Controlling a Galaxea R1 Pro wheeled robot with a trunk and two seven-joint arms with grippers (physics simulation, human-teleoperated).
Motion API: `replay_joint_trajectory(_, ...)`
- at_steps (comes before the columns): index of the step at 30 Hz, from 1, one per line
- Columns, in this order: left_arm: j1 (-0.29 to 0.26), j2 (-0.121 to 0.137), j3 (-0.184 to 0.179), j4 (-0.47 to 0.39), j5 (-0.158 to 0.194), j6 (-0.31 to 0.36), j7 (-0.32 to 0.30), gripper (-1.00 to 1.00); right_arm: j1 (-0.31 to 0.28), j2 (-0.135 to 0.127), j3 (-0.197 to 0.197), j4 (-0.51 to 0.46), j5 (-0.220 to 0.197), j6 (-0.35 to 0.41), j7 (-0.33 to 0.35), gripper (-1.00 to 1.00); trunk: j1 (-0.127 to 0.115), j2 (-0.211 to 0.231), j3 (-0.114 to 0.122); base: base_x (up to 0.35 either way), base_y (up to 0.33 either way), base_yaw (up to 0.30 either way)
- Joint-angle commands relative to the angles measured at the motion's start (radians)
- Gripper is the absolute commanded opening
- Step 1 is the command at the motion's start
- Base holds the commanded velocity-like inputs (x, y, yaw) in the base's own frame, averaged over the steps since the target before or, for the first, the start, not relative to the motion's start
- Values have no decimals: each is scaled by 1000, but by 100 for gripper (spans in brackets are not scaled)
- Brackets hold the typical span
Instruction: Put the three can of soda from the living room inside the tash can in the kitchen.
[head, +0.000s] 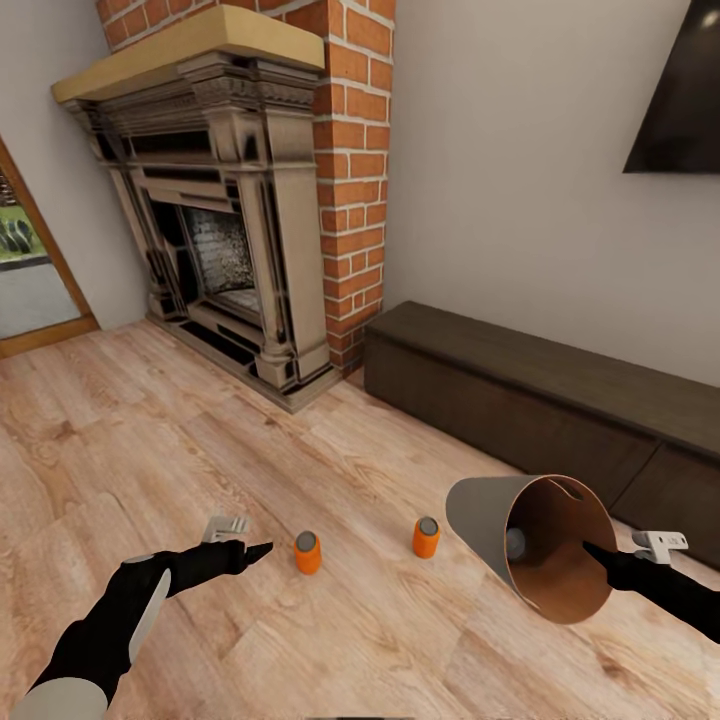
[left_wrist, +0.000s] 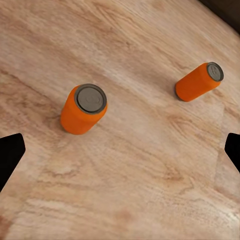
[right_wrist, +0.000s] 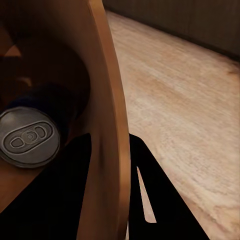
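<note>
Two orange cans of soda stand upright on the pale wood floor, one (head: 308, 552) (left_wrist: 84, 109) just ahead of my left gripper (head: 258, 549) (left_wrist: 120, 155), the other (head: 427, 537) (left_wrist: 199, 81) further right. The left gripper is open, with nothing between its fingers, a short way from the nearer can. My right gripper (head: 598, 550) (right_wrist: 112, 200) is shut on the rim of the trash can (head: 490, 520) (right_wrist: 107, 100), holding it tilted above the floor with its copper mouth towards me. The blue can (head: 516, 543) (right_wrist: 30, 140) lies inside it.
A red-brick fireplace (head: 230, 220) stands at the back left. A long dark low cabinet (head: 520, 400) runs along the wall behind the bin, under a black television (head: 680, 100). A doorway (head: 25, 260) opens at far left. Bare wood floor spreads around the cans.
</note>
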Motion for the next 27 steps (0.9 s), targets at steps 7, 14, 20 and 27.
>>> replay_joint_trajectory(7,0,0,0,-1,1,0,-1,100,-1,1,0,-1,-12,5,4,-100,0,0,-11,0,0,0)
replay_joint_trajectory(14,0,0,0,-3,2,0,-1,100,-1,1,0,-1,-12,5,4,-100,0,0,-21,0,0,0)
replay_joint_trajectory(20,0,0,0,-3,2,0,-1,100,-1,1,0,-1,-12,6,4,-100,0,0,-31,0,0,0)
replay_joint_trajectory(27,0,0,0,-7,2,1,-1,100,-1,1,1,0,-12,6,3,-100,0,0,-41,0,0,0)
